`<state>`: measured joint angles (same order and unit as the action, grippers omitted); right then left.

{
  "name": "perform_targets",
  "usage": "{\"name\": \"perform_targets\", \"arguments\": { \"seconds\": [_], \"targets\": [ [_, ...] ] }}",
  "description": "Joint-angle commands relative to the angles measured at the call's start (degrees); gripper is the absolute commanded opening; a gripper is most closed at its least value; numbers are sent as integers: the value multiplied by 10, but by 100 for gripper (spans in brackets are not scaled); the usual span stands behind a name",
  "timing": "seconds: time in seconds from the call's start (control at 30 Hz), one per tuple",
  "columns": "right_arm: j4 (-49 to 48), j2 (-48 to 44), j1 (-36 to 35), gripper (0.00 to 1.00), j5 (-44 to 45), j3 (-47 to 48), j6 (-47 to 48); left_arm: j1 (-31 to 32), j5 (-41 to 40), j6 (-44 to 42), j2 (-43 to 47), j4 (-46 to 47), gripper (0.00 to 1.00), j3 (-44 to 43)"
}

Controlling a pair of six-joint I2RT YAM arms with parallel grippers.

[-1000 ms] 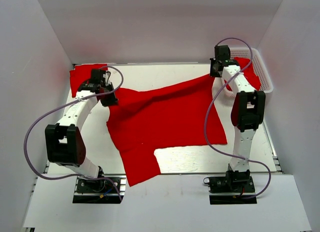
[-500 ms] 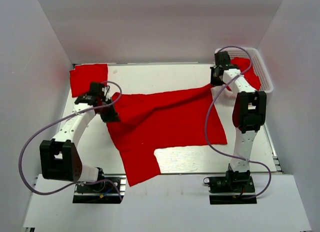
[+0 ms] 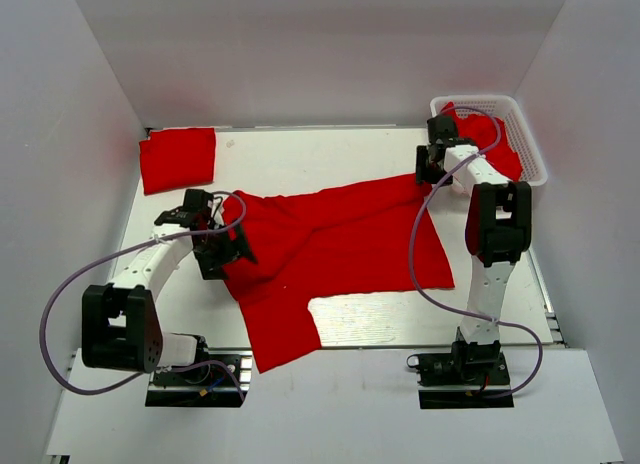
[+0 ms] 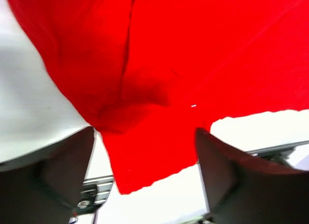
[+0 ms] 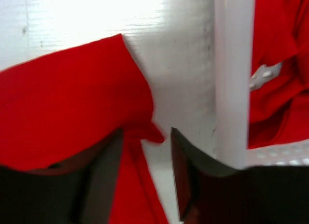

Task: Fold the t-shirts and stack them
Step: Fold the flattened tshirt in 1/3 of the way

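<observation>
In the middle of the bench, your t-shirt [image 3: 340, 234] lies long left to right. The left end effector [image 3: 232, 254] is spread wide at its left edge. The right end effector [image 3: 427, 172] is spread a little at its far right corner.

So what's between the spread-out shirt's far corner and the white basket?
Just bare table separates the shirt from the basket, shown in the right wrist view.
</observation>
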<state>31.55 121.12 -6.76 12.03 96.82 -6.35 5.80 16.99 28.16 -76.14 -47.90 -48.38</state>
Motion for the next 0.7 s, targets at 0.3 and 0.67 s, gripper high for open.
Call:
{"name": "perform_targets", "arguments": {
  "seconds": [0.3, 0.67],
  "targets": [
    [-39, -97, -3, 76, -96, -28, 34, 2, -75, -47, -91, 89, 100, -177],
    [-60, -85, -25, 76, -175, -9, 24, -4, -166, -74, -328, 207, 66, -325]
  ]
}}
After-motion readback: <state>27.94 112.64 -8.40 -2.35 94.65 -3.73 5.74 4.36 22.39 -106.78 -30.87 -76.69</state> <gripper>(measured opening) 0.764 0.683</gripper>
